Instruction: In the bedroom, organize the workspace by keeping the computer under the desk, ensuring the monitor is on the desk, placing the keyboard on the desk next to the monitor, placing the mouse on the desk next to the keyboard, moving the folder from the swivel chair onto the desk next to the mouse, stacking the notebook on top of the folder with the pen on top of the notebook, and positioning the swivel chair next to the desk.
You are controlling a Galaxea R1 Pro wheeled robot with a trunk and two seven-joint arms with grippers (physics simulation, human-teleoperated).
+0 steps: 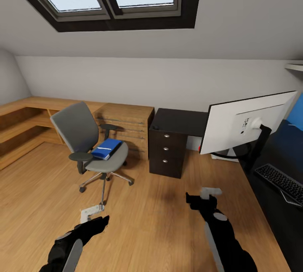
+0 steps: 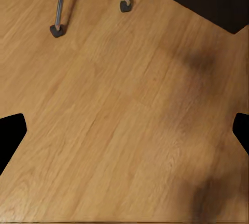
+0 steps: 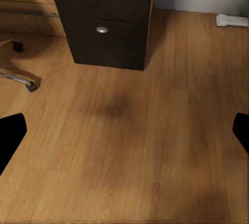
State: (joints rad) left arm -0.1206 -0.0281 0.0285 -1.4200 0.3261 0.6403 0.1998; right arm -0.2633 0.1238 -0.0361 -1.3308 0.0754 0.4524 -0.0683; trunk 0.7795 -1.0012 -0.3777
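Observation:
The grey swivel chair (image 1: 82,131) stands on the wood floor at the left, away from the desk. The blue folder (image 1: 107,149) lies on its seat. At the right, the monitor (image 1: 244,122) stands on the black desk (image 1: 273,217) with its white back toward me. The dark keyboard (image 1: 280,181) lies beside it. My left gripper (image 1: 94,217) hangs open over the floor in front of the chair, whose casters (image 2: 57,29) are close by. My right gripper (image 1: 202,196) is open too, left of the desk. Both are empty. The computer, mouse, notebook and pen are out of view.
A dark drawer cabinet (image 1: 170,141) stands against the wall between the chair and the desk, also seen from the right wrist (image 3: 104,22). Low oak shelving (image 1: 38,116) runs along the left and back. A small white object (image 3: 233,21) lies by the wall.

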